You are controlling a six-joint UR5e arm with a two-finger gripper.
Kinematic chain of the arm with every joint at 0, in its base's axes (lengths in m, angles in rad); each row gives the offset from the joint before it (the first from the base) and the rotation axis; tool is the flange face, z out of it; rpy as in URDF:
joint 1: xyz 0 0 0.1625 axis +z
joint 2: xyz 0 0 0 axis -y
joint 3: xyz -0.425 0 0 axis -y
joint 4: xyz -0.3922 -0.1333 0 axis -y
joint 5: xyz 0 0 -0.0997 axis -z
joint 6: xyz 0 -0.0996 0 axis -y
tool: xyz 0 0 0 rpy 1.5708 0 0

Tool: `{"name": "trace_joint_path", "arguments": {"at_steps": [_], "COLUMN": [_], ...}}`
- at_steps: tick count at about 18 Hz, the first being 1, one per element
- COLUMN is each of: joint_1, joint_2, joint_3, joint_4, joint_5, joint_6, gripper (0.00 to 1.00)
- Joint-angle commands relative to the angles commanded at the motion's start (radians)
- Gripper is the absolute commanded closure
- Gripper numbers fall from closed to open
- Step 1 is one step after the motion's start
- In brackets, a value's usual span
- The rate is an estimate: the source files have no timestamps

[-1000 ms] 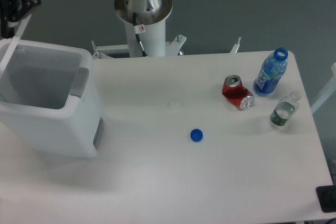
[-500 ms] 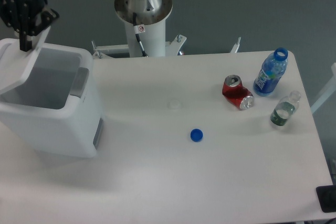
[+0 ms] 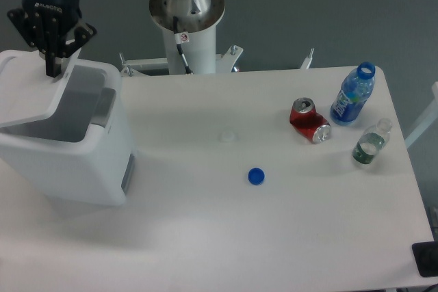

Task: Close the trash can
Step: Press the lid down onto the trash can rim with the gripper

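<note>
The trash can (image 3: 82, 162) is a large white boxy bin at the table's left edge. Its flat white lid (image 3: 27, 94) is tilted, hinged on the left side, and covers roughly the left half of the opening. The right part of the bin's inside still shows, beside the grey latch strip (image 3: 102, 107). My gripper (image 3: 53, 68) points down at a slant over the lid's far right edge. Its dark fingers are pressed together and their tips touch the lid's top. Nothing is held between them.
A crushed red soda can (image 3: 309, 120) lies at the right. Next to it stand an uncapped blue bottle (image 3: 352, 95) and a small clear bottle (image 3: 370, 143). A blue cap (image 3: 256, 176) lies mid-table. The arm's base column (image 3: 187, 18) stands at the back.
The gripper has moved right and slightly down. The lid has swung with it, from nearly upright at the bin's left side to a low tilt over the opening.
</note>
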Motion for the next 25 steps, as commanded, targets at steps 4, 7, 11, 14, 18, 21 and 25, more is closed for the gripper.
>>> {"name": "trace_joint_path", "arguments": {"at_steps": [4, 7, 11, 14, 18, 21, 25], "joint_1": [0.015, 0.017, 0.020, 0.029, 0.034, 0.037, 0.041], "joint_2": [-0.008, -0.018, -0.032, -0.037, -0.038, -0.041, -0.052], "joint_3": [0.000, 0.000, 0.000, 0.000, -0.012, -0.012, -0.014], "joint_4": [0.002, 0.002, 0.003, 0.002, 0.002, 0.002, 0.000], "joint_5": [-0.003, -0.003, -0.002, -0.003, -0.002, -0.003, -0.003], "joint_6": [0.002, 0.002, 0.002, 0.002, 0.003, 0.011, 0.011], "gripper": [1.00, 1.00, 1.00, 1.00, 1.00, 1.00, 1.00]}}
